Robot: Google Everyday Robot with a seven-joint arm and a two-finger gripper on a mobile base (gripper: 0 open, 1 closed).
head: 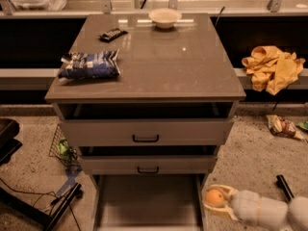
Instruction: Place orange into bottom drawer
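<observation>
The orange [215, 197] is a small round orange fruit held between the pale fingers of my gripper [216, 199], low at the right, just outside the right wall of the bottom drawer [147, 203]. The gripper is shut on the orange and its white arm reaches in from the lower right corner. The bottom drawer is pulled out under the two drawers with black handles, and its flat grey floor is bare. The gripper and orange are level with the drawer's right edge, not over its floor.
The cabinet top [159, 57] holds a blue snack bag [89, 65], a dark small packet [113, 33] and a white bowl [165, 17]. A yellow-orange cloth [273, 67] lies on the ledge at right. Wrappers [284, 127], a wire basket [62, 148] and a black stand [29, 206] are on the floor.
</observation>
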